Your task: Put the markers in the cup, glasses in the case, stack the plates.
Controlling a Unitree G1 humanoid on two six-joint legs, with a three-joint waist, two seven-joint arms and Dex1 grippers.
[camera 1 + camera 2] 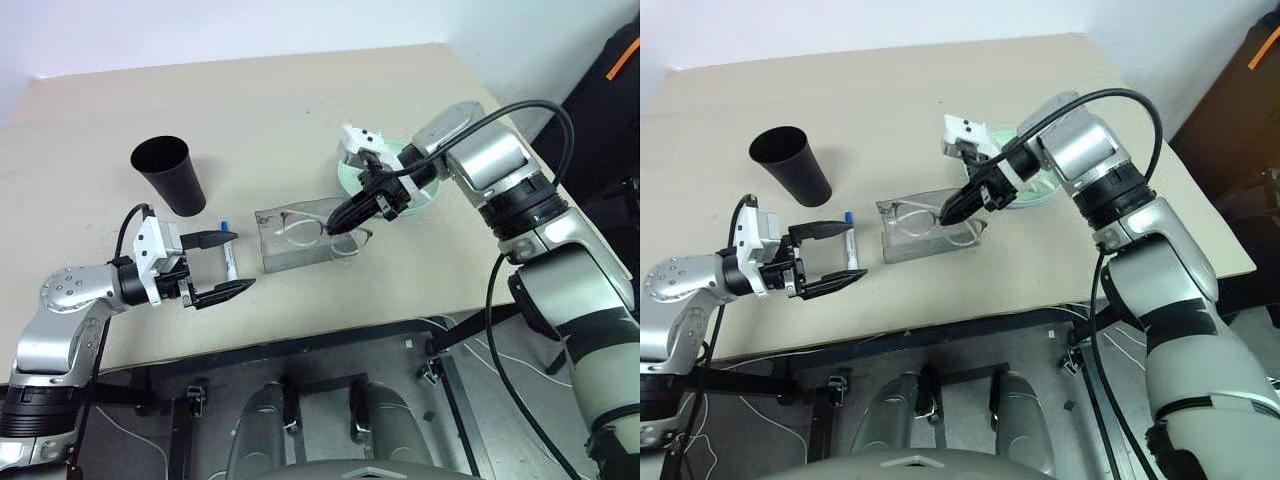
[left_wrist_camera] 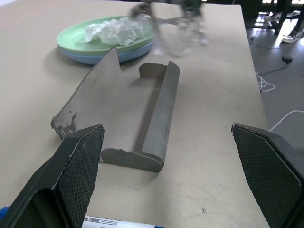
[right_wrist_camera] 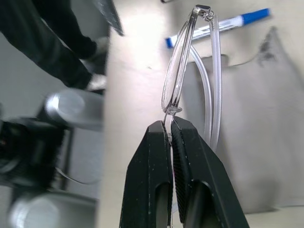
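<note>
Pinching the glasses [image 3: 190,80] at the bridge of the frame, the right gripper [image 3: 171,130] has its two black fingers pressed together on the thin metal, and the lenses and temples hang out past the fingertips, over the open case [image 1: 300,238]. From the head camera the glasses sit just above the grey case in the middle of the table [image 1: 300,110], and whether they touch it or clear it cannot be told. The left gripper [image 1: 226,265] hangs near the table's front edge with its fingers spread wide and nothing between them, pointing toward the case, which lies a little way beyond its tips. A marker [image 1: 228,252] with a blue cap lies on the table beneath those open fingers; in the left wrist view its barrel is cut off by the frame's edge. The black cup [image 1: 170,175] stands upright behind the left gripper, well apart from the case. Behind the right gripper the mint green plate [image 2: 78,42] rests on top of the light blue plate [image 2: 118,55], with a crumpled white tissue [image 2: 111,31] lying in it; the right arm covers most of the plates from above. In the left wrist view the glasses are blurred.
</note>
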